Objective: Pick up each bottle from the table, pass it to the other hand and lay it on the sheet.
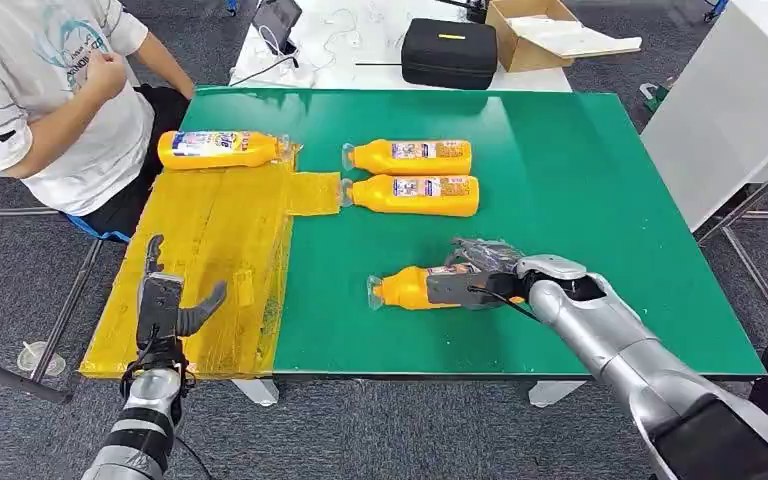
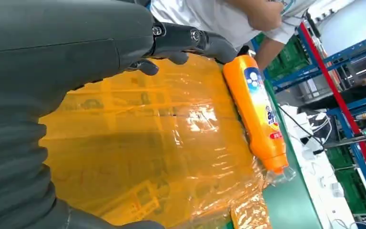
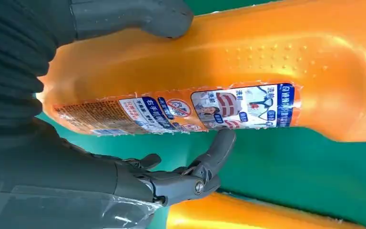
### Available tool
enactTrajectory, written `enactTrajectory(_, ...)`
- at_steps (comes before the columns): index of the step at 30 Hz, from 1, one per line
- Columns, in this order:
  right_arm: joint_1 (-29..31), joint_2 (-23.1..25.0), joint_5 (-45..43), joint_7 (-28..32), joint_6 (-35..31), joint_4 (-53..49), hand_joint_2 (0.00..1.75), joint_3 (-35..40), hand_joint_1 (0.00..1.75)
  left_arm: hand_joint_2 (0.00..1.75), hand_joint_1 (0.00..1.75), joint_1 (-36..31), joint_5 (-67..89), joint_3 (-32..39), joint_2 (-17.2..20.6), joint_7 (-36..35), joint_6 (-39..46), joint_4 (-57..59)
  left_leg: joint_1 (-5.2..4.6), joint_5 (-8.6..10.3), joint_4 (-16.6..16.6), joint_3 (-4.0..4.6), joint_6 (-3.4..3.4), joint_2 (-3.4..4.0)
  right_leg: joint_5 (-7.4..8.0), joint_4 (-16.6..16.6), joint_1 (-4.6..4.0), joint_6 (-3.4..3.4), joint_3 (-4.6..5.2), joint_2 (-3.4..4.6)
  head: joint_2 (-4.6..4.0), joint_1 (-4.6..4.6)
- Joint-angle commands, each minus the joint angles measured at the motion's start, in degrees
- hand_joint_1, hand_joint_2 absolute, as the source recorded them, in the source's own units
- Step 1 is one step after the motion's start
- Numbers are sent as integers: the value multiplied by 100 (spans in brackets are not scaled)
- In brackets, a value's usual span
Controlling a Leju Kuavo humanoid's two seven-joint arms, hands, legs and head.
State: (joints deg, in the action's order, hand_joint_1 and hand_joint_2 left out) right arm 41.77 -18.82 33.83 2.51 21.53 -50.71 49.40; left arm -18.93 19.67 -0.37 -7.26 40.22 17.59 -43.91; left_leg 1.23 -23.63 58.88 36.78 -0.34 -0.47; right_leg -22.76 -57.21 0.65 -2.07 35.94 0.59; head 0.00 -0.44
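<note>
I see my right robot hand (image 1: 480,280) open over a smooth orange plastic bottle (image 1: 410,288) right of the crinkly yellow sheet (image 1: 210,260); left robot hand (image 1: 165,300) spread, empty, above it.

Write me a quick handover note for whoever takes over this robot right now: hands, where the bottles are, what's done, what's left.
Right hand: open at the nearest bottle, which lies on the green table; whether it is lifted yet cannot be told.
Left hand: open and holding nothing, over the yellow sheet.
Done: one bottle on the sheet, at its far edge near the seated person.
Left: the nearest bottle needs gripping, passing to the left hand and laying on the sheet; then the two bottles side by side mid-table.
</note>
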Motion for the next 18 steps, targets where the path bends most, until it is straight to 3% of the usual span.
enactTrajectory(1,207,-348,-168,-190,69,3,0,804,0,175,0,-189,-147,-198,-8,-22,-20,291,-5,-3,-6,-19,9,-12,-8,5,1,5,-25,-21,2,0)
enactTrajectory(5,225,-496,-234,-186,-28,-285,0,884,0,175,0,-171,-191,-234,-4,-22,-21,226,-4,-2,-1,-6,6,-10,-6,-1,2,3,-13,-15,0,-2)
enactTrajectory(9,-34,-576,-30,-128,-859,-801,0,738,0,175,0,-104,-229,-260,9,-22,-30,115,-3,-3,-1,-4,6,-6,-5,1,1,4,-11,-10,0,0)
enactTrajectory(13,-118,-545,8,-160,-919,-855,0,750,0,175,0,-91,-228,-262,9,-22,-31,102,-2,-5,-3,-9,6,-3,-7,2,-1,6,-16,-9,0,0)
enactTrajectory(18,-746,-277,641,-87,-1735,-1345,0,127,0,175,0,-50,-141,-213,-17,-22,-97,27,0,-7,-7,-15,6,-1,-7,8,-4,8,-21,-8,0,0)
